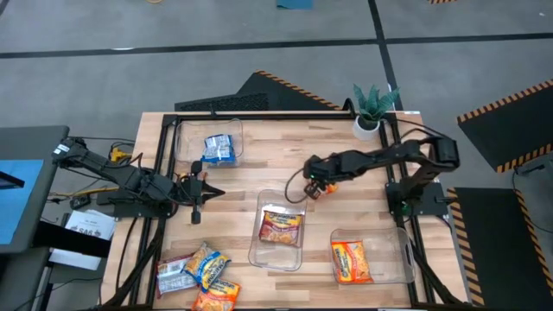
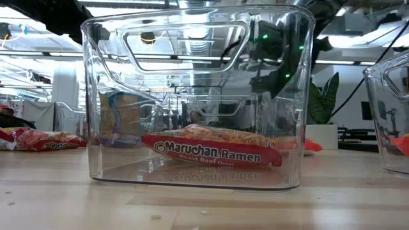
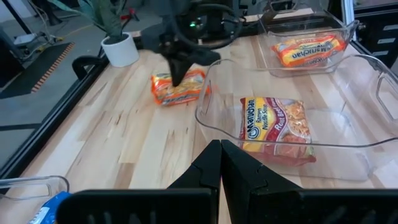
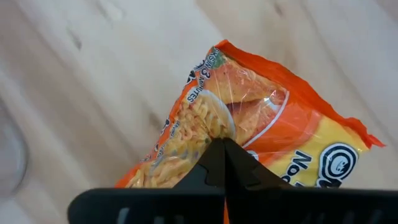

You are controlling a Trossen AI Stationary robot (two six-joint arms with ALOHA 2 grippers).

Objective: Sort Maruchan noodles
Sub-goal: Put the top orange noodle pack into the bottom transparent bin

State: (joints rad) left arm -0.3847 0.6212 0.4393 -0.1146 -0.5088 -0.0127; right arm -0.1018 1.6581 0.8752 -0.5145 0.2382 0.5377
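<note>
Several Maruchan packets show in the high view. A blue one (image 1: 219, 149) lies in the far-left clear bin, a red-brown one (image 1: 282, 226) in the middle bin (image 1: 259, 250), and an orange one (image 1: 351, 261) in the near-right bin. A few more packets (image 1: 195, 273) lie loose at the table's near-left corner. My right gripper (image 1: 313, 187) reaches in from the right, just past the middle bin's far right corner, and is shut just over another orange packet (image 3: 179, 87). My left gripper (image 1: 207, 192) waits shut, left of the middle bin. My right gripper holds its two shut fingers over the orange packet (image 4: 249, 118), with nothing between them, coming from above and pointing down. In the right wrist view the fingers meet over the packet's clear-windowed half (image 4: 214, 134). The packet lies on the table under the fingers.
A potted plant (image 1: 371, 111) stands at the far right corner. A black frame rail (image 1: 259, 115) runs along the far edge. Bare wood lies between the far-left bin and the right arm. In the low view the middle bin (image 2: 192, 96) fills the foreground.
</note>
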